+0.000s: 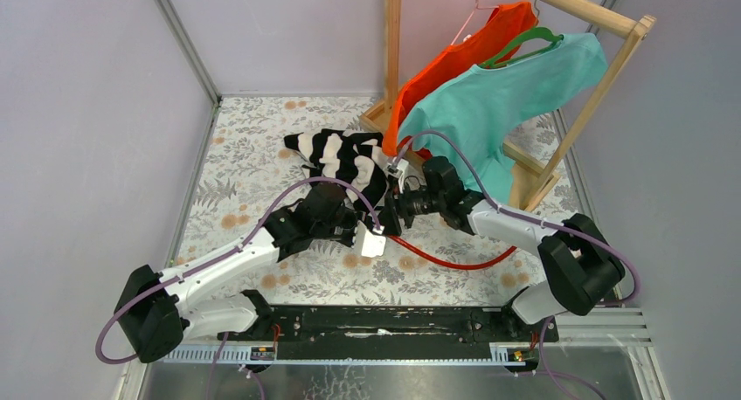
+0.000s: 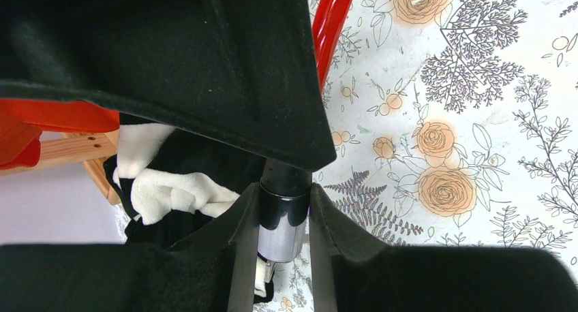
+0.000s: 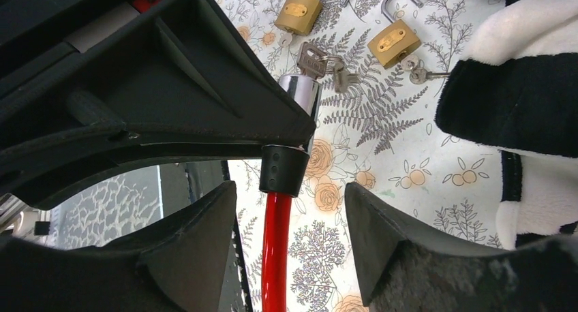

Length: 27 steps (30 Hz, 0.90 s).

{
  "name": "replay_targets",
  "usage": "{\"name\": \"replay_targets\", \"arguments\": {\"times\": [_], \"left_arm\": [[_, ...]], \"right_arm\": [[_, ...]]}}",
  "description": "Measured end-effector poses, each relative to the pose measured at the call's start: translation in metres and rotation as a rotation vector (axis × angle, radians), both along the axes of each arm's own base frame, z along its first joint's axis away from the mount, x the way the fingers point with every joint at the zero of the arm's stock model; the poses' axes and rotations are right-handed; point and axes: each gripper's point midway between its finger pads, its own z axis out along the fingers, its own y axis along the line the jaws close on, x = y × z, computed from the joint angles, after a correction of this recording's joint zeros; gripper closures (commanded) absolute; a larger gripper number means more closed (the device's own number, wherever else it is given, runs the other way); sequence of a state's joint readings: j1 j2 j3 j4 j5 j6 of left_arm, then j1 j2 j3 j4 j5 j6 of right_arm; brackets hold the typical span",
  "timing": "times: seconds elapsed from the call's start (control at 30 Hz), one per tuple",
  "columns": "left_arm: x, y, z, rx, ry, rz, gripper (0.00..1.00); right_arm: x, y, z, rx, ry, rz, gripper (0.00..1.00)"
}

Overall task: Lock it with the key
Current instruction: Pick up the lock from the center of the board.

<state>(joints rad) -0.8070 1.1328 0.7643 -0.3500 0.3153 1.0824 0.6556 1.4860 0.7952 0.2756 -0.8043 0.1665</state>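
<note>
The lock is a red cable lock (image 1: 454, 262) with a black collar and a chrome cylinder (image 2: 281, 220). My left gripper (image 2: 283, 193) is shut on that cylinder, one finger on each side. In the right wrist view a silver key (image 3: 310, 58) on a ring sticks out of the chrome end (image 3: 302, 94). My right gripper (image 3: 290, 196) is open and straddles the red cable (image 3: 276, 251) just below the black collar, with a gap on both sides. Both grippers meet at mid-table in the top view, the left gripper (image 1: 371, 238) beside the right gripper (image 1: 393, 215).
Two brass padlocks (image 3: 298, 12) (image 3: 394, 43) with small keys lie on the flowered cloth beyond the lock. A black-and-white striped garment (image 1: 345, 155) lies close behind the grippers. A wooden rack (image 1: 603, 77) at the back right holds an orange shirt and a teal shirt.
</note>
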Motion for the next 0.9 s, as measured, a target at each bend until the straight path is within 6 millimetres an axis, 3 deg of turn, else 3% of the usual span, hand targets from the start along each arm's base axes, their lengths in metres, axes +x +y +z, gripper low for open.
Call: {"name": "replay_targets", "arguments": {"times": [0.27,0.5,0.6,0.67,0.77,0.9], "left_arm": [[0.0,0.0,0.0,-0.001,-0.001,0.0,0.92],[0.002,0.0,0.001,-0.006,-0.004,0.004,0.84],[0.002,0.0,0.001,-0.011,0.004,0.013,0.73],[0.003,0.0,0.002,-0.02,0.013,0.024,0.61],[0.005,-0.001,0.009,-0.059,0.03,0.041,0.31],[0.018,0.003,0.031,-0.151,0.062,0.11,0.11]], "right_arm": [[-0.004,0.006,-0.006,-0.01,0.021,0.018,0.52],[-0.002,0.009,-0.002,-0.011,0.019,0.024,0.87],[-0.002,0.007,-0.003,-0.025,0.017,0.022,1.0],[-0.001,0.006,-0.002,-0.037,0.004,0.024,1.0],[0.001,0.003,0.004,-0.057,-0.035,0.022,1.0],[0.007,-0.002,0.022,-0.066,-0.137,0.007,1.0]]}}
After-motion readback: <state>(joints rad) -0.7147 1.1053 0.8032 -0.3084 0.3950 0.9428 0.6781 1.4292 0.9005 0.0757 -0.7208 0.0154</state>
